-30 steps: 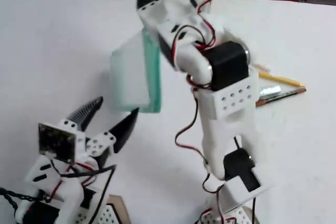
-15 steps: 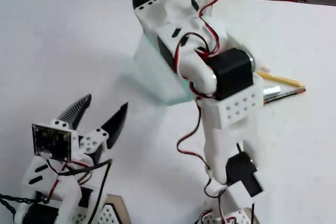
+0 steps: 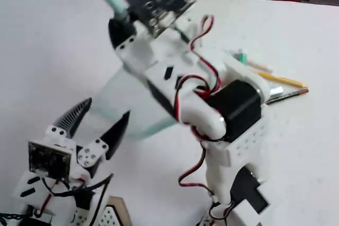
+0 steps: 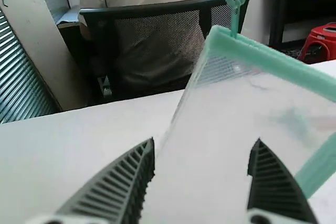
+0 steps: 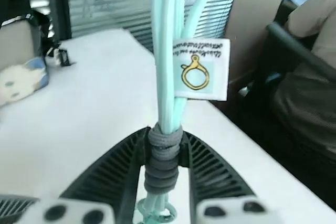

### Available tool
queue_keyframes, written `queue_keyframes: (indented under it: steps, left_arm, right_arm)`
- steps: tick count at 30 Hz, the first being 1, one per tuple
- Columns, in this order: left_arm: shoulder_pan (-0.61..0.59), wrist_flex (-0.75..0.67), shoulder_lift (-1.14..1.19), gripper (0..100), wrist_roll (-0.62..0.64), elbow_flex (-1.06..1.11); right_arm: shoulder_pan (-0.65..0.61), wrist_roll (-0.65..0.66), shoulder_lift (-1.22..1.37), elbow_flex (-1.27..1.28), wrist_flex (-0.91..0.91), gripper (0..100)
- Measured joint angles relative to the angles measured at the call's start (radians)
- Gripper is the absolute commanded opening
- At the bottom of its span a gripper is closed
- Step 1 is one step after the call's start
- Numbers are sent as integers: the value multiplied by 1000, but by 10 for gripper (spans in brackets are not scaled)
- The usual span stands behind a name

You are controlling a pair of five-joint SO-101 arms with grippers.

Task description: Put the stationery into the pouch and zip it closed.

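Note:
A clear pouch (image 3: 124, 107) with a mint-green edge hangs in the air above the table. My right gripper (image 3: 119, 29) is shut on its bundled green cord (image 5: 168, 51), just below a small white tag (image 5: 200, 69); the same right gripper (image 5: 164, 140) pinches the cord's wrapped grey part. My left gripper (image 3: 108, 108) is open beside the pouch's lower corner. From its wrist, the left gripper (image 4: 203, 145) has the pouch (image 4: 252, 103) hanging between and just beyond the jaws. Pencils (image 3: 283, 81) and a small green item (image 3: 241, 56) lie at the right.
The right arm's white body (image 3: 222, 125) covers the table's middle. A wooden block (image 3: 119, 207) sits at the near edge by the left arm's base. A black mesh chair (image 4: 157, 35) stands beyond the table's far edge. A small printed bag (image 5: 21, 77) rests on the table.
The right arm has swung the hanging pouch to the left and nearer, over to the left gripper. The left gripper stayed open and shifted only slightly.

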Motion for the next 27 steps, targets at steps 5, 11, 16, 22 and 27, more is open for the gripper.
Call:
queue_keyframes:
  steps: [5, 11, 16, 22, 27]
  left_arm:
    - [-3, 17, 0, 283, -25, -2]
    - [-3, 15, 0, 283, -75, -2]
    - [17, 15, 0, 284, -157, -3]
    - [17, 15, 0, 283, -230, -3]
    - [61, 41, -2, 282, -232, -3]
  right_arm:
    - [-12, 20, 0, 0, 84, 20]
    - [-104, 106, -32, 0, 140, 20]
    - [-204, 112, -98, 0, 143, 20]
    - [-301, 112, -144, 0, 143, 20]
    - [-299, 112, -158, 29, 143, 20]
